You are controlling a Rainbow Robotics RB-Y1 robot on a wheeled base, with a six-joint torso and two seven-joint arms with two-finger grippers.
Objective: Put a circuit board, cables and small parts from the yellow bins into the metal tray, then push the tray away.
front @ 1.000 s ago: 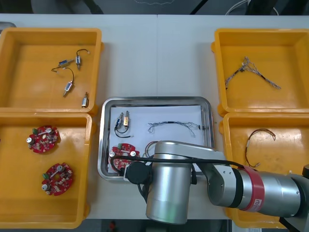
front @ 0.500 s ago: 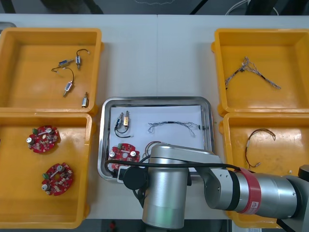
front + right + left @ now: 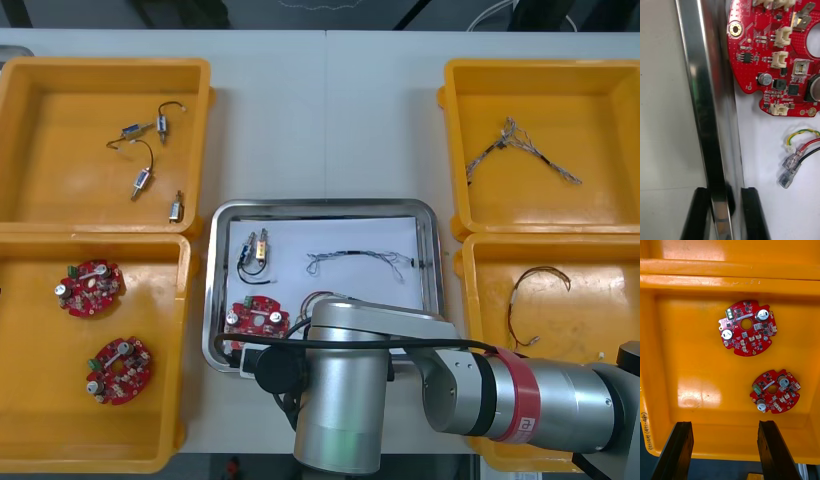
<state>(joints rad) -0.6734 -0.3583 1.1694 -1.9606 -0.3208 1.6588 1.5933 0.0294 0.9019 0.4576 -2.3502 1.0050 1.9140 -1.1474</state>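
Shiny metal tray (image 3: 711,93), rim clamped in our right gripper (image 3: 723,197)
If our thin hold slips it may tip, spilling the round red circuit board (image 3: 778,56); left gripper (image 3: 724,427) hangs spread over a yellow bin (image 3: 685,352)

The tray (image 3: 320,206) is seen centred between the bins. Inside it, a circuit board (image 3: 258,318) is lodged at the near left corner, with small metal parts (image 3: 254,248) behind it and a cable (image 3: 360,260) to their right. The near rim is pinched by the right gripper (image 3: 725,191). Two boards (image 3: 90,287) are held in the left near bin (image 3: 40,400).
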